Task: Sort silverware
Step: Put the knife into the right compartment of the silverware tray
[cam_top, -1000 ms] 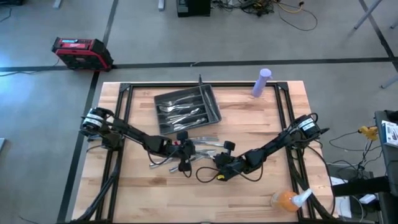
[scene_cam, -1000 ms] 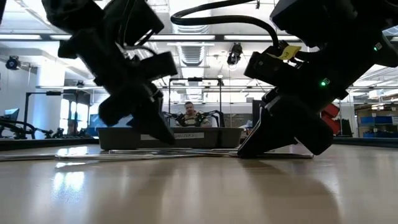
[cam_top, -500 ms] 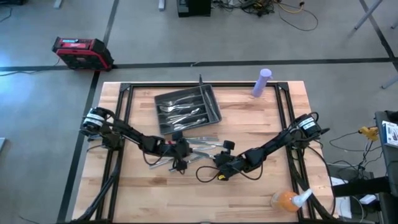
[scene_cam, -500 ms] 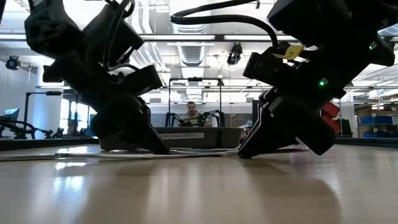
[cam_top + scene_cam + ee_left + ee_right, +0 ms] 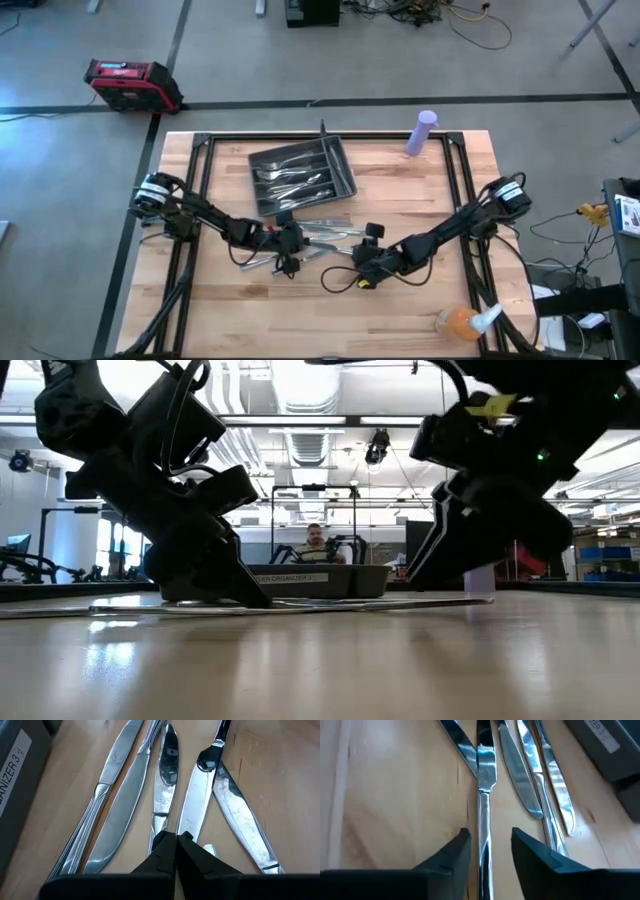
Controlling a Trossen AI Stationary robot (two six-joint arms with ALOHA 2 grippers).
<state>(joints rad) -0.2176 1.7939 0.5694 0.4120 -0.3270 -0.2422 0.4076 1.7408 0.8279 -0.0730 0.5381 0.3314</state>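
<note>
- Left gripper (image 5: 288, 252) sits low over the loose knives (image 5: 325, 231), just in front of the dark tray (image 5: 346, 170); in its wrist view the two fingers (image 5: 170, 851) are pressed together with nothing between them, tips at the near ends of the knife blades (image 5: 165, 780).
- Right gripper (image 5: 368, 245) is also just in front of the tray, on the other side of the same loose pile; its fingers (image 5: 452, 852) are spread, and one knife (image 5: 485, 795) lies on the wood running straight into the gap between them. I cannot tell whether the fingers touch it.
- More silverware (image 5: 292, 175) already lies in the tray's compartments, too small to sort by kind from above.
- A purple cylinder (image 5: 422, 132) stands near the table's far edge, well apart from the tray, and an orange object (image 5: 458, 322) lies at the near right corner.
- Beyond the tray, a person (image 5: 315, 543) sits in the room.
</note>
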